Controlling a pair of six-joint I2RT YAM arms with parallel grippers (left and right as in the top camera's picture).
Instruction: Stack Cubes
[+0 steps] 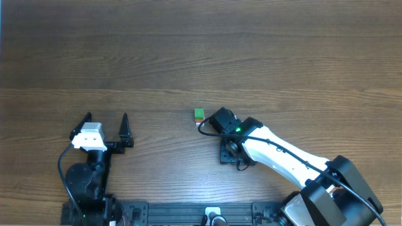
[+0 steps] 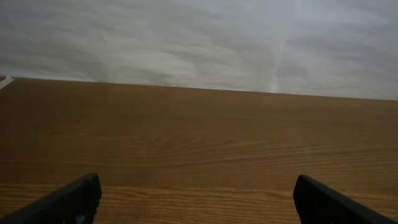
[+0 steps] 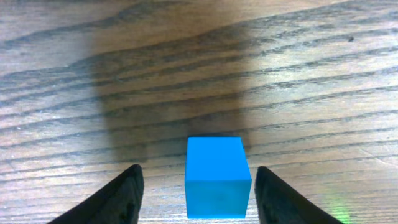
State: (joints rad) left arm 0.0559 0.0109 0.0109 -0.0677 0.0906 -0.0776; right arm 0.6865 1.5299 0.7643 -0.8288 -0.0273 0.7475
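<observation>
The small blue cube (image 3: 216,177), plastic as it seems, stands on the brown wooden table (image 1: 188,50) near its middle, between the right jaws, which are wide open, one at each side of it. I judge it light, stiff and rather smooth, so it is best taken squarely by two flat opposite faces. From above, the right arm (image 1: 276,150) covers that spot, but there one sees the small green cube (image 1: 199,114) just left of the arm's tip, and the left jaws, also wide apart, well to the left.

Left gripper (image 2: 196,199) and right gripper (image 3: 196,183) fingers get cropped at the edge — from above, right arm (image 1: 276,150) hides the blue cube (image 3: 217,177).
</observation>
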